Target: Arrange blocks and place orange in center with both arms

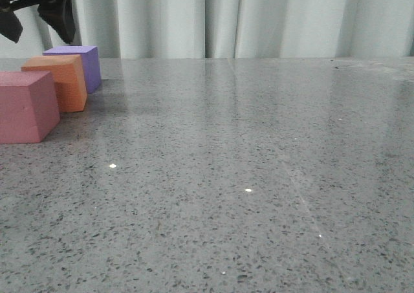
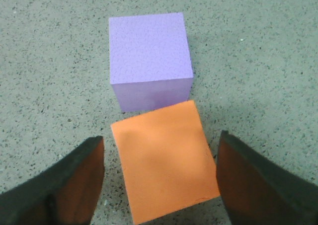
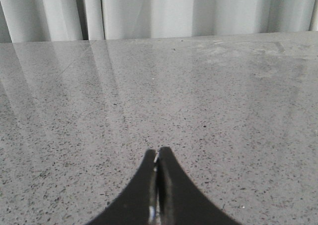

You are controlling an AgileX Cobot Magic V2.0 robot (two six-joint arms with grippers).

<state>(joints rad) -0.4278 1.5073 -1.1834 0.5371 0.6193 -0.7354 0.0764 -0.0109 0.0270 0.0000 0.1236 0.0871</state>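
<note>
Three cubes stand in a row at the table's left: the pink-red cube (image 1: pixel 26 105) nearest, the orange cube (image 1: pixel 61 79) behind it, the purple cube (image 1: pixel 81 63) farthest. My left gripper (image 1: pixel 35 24) hangs open above them. In the left wrist view the left gripper (image 2: pixel 160 138) is open with its fingers (image 2: pixel 74 180) on either side of the orange cube (image 2: pixel 164 160), not touching it; the purple cube (image 2: pixel 149 56) touches the orange one's far side. My right gripper (image 3: pixel 158 153) is shut and empty over bare tabletop. The table's centre (image 1: pixel 220 144) is unmarked grey stone.
White curtains (image 1: pixel 259 18) hang behind the table's far edge. The grey speckled tabletop (image 3: pixel 198 96) stretches out ahead of the right gripper. The right gripper does not show in the front view.
</note>
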